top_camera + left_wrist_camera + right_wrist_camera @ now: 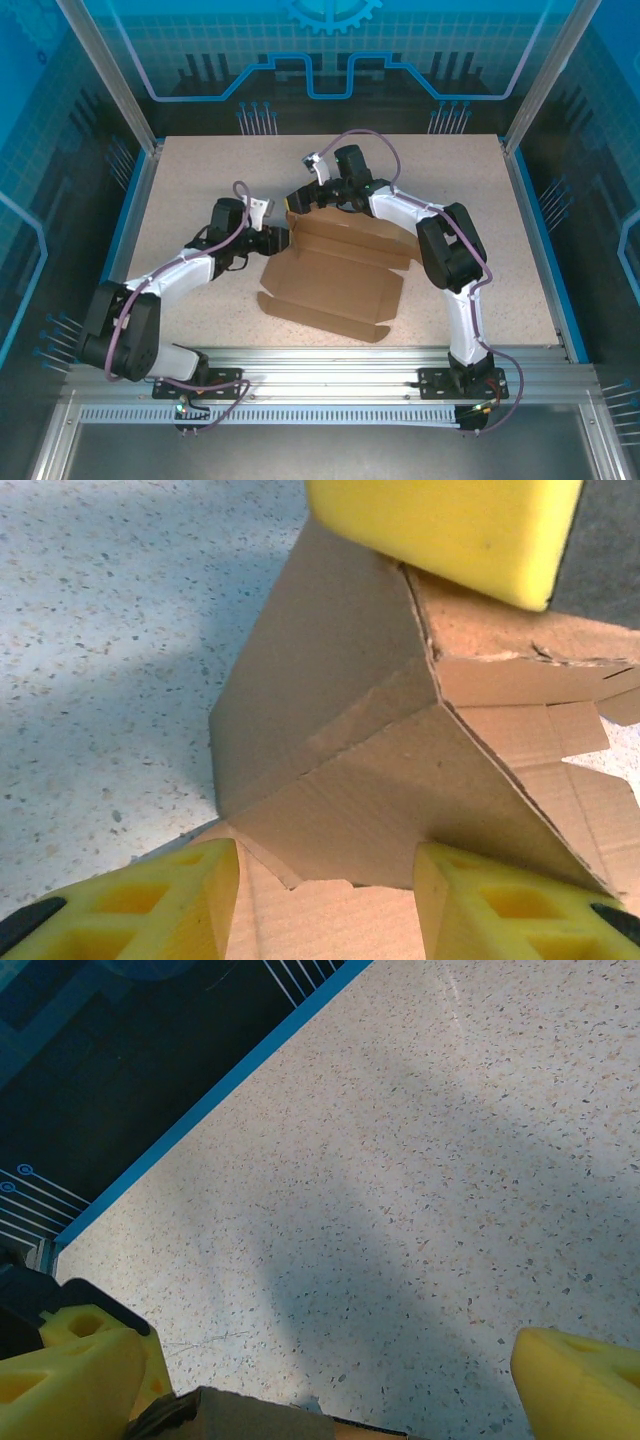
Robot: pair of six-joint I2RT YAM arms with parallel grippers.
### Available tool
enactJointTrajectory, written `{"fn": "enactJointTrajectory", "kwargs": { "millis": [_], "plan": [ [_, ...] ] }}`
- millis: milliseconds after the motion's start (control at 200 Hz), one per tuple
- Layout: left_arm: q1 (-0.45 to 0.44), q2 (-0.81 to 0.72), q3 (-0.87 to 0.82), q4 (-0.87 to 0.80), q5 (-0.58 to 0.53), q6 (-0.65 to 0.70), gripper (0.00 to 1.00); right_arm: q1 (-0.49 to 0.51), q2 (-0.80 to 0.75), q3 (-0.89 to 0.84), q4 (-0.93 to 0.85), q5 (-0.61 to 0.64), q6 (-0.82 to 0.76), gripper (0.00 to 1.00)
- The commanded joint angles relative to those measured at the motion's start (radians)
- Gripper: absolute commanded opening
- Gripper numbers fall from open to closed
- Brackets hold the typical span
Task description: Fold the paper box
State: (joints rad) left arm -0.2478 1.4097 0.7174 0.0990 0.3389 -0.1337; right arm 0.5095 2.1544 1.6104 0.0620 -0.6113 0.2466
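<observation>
While the paper box (335,285) lies about mid-worktop (190,190), its broad panel is flat toward the near edge and its far portion is folded up into a low wall. Left claw (283,240) is at the left end of that wall, jaws parted astride the raised end flap. In the left wrist view the cardboard corner stands between the two yellow fingers (150,900), one against the board and the other just beside it; this reads as open, not clamped. Right claw (303,197) is at the box's far-left corner, jaws spread wide and holding nothing. One yellow pad (440,530) of it sits on the wall's top edge.
</observation>
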Motion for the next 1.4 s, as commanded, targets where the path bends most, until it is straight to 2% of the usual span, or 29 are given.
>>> {"fn": "enactJointTrajectory", "kwargs": {
  "millis": [0,250,610,1036,1391],
  "plan": [
    [-0.016,0.031,0.031,0.025,0.008,0.017,0.51,-0.006,0.011,-0.022,-0.075,0.014,-0.018,0.95],
    [-0.044,0.103,0.077,0.068,-0.08,0.061,0.51,-0.011,0.012,-0.022,-0.057,-0.011,0.006,0.94],
    [-0.054,0.184,0.138,0.103,-0.125,0.096,0.48,-0.017,0.001,-0.018,-0.048,-0.046,0.034,0.88],
    [-0.108,0.273,0.18,0.149,-0.181,0.13,0.46,-0.043,-0.014,-0.037,-0.004,-0.088,0.102,0.82],
    [-0.156,0.329,0.219,0.166,-0.282,0.158,0.35,-0.045,-0.016,-0.053,-0.004,-0.082,0.103,0.79]
  ]
}}
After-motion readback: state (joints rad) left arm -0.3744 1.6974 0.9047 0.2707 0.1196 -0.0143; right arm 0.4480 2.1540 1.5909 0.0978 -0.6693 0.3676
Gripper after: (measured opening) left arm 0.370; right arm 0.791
